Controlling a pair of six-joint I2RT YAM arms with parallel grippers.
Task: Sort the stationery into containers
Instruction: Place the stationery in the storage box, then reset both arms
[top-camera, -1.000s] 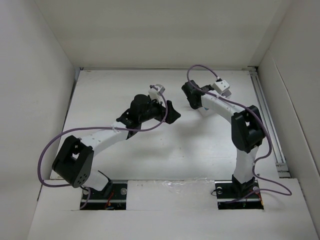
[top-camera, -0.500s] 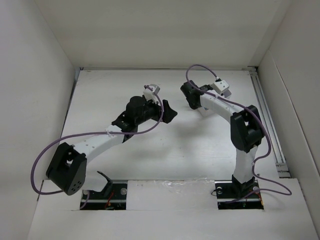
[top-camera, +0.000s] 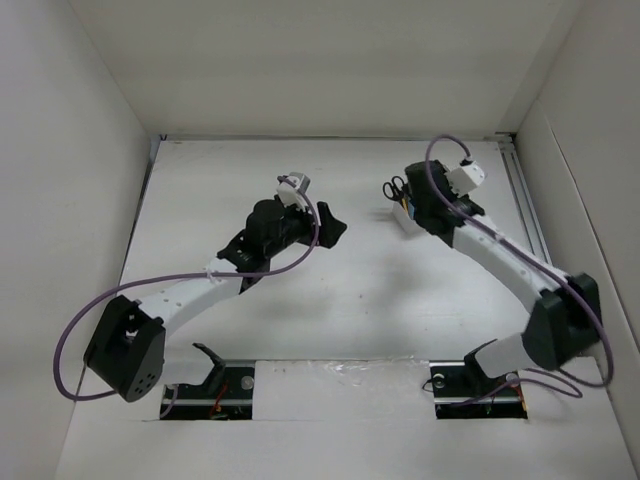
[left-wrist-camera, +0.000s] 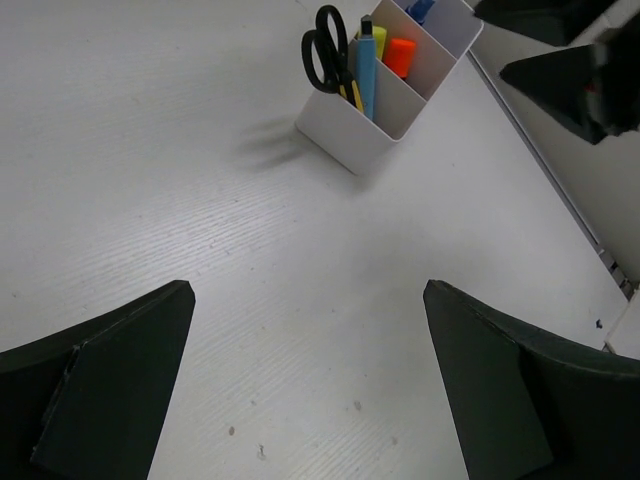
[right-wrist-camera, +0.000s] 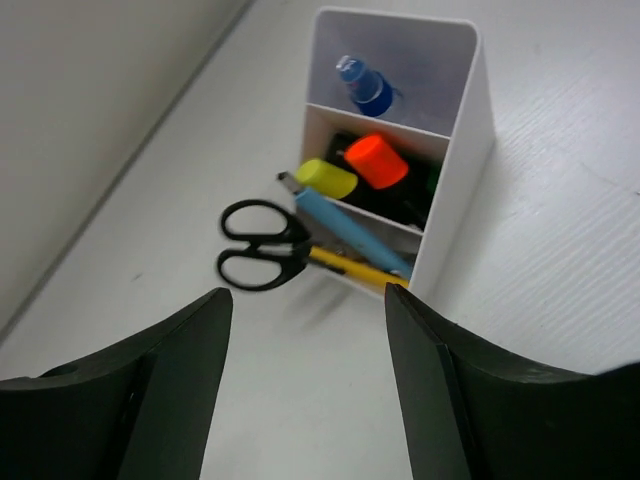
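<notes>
From above, the white divided box (top-camera: 407, 224) sat at 1 o'clock on the table (top-camera: 220, 180), with the right gripper (top-camera: 418, 205) just over it.

In the left wrist view, the left gripper (left-wrist-camera: 310, 400) gaped wide and empty. Black scissors (left-wrist-camera: 328, 45) rose from the box at 12 o'clock.

In the right wrist view, the jaws were parted and held nothing. The thin, smooth walls looked light, so a careless retreat could snag the scissors' loops or the slim blue pen (right-wrist-camera: 345, 230) and topple everything. The round blue-capped bottle (right-wrist-camera: 365, 88) and the glossy orange-capped marker (right-wrist-camera: 376, 160) sat deeper.
</notes>
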